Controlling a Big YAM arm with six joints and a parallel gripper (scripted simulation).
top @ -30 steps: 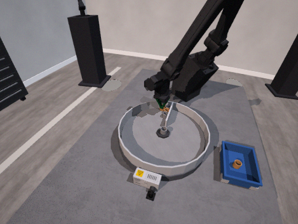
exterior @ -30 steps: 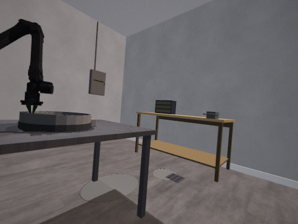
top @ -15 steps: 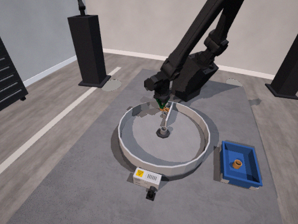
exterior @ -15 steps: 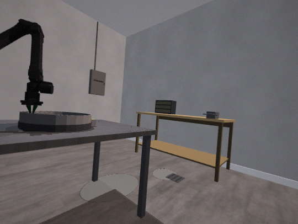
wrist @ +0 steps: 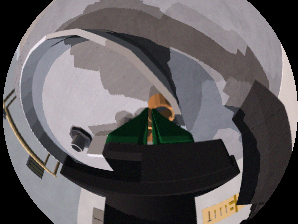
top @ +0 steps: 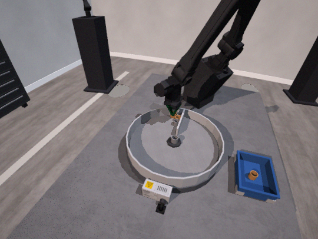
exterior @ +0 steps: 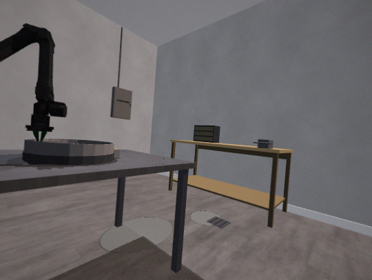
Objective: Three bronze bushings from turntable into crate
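The round turntable (top: 175,144) with a low white rim sits mid-table, with a white divider bar (top: 180,121) running from its hub. My gripper (top: 174,114), with green fingers, is at the far side of the turntable, shut on a bronze bushing (top: 175,116); the bushing also shows at the fingertips in the wrist view (wrist: 160,104). A grey bushing (top: 175,138) stands on the dark hub at the centre. Another small grey bushing (top: 174,123) lies just below my fingers. The blue crate (top: 255,175) at the right holds one bronze bushing (top: 252,173).
A white control box (top: 156,189) with a dark knob (top: 161,208) sits in front of the turntable. The arm's base (top: 206,82) stands behind it. A black pillar (top: 94,50) stands at the back left. A wooden bench (exterior: 234,152) is across the room.
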